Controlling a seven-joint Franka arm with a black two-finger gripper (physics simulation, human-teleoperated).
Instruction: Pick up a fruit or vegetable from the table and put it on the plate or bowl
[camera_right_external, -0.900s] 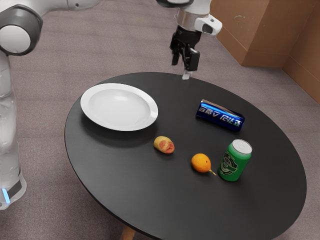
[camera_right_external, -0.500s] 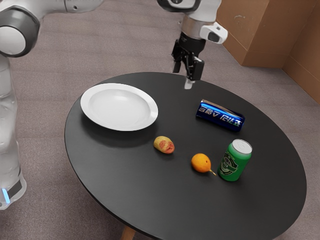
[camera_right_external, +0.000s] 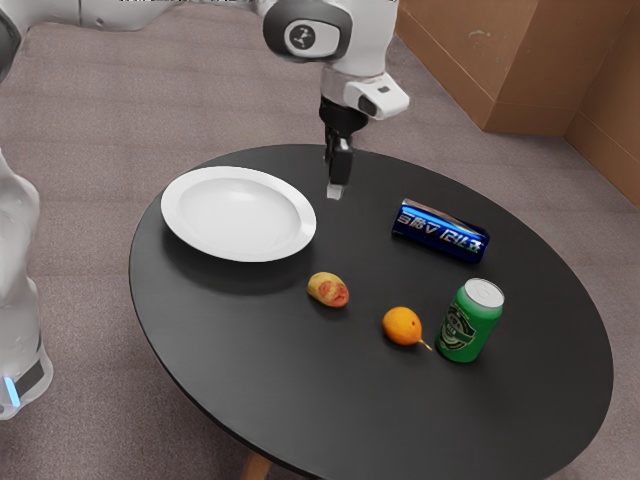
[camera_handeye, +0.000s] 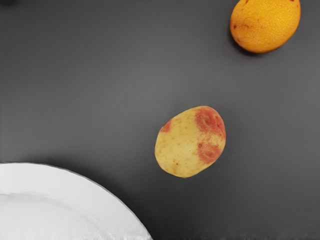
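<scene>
Gripper (camera_right_external: 334, 190) hangs over the table (camera_right_external: 250, 380) just beside the plate (camera_right_external: 238, 213) rim, seen edge-on: can't tell if open or closed. Wrist view cuts off plate & orange (camera_right_external: 402, 325) at its edges. Vs 0.5 s ago, hand has swung toward exterior view's left and dropped lower. Yellow-red potato (camera_right_external: 329, 290) lies on table btw plate and orange, untouched. Blue can (camera_right_external: 439, 231) lies on its side, green can (camera_right_external: 469, 320) upright; lettering unreadable on both.

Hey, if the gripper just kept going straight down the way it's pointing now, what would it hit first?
Probably bare black table, between the white plate and the yellow-red potato. The gripper points straight down with nothing else under it, though its height is unclear.
</scene>
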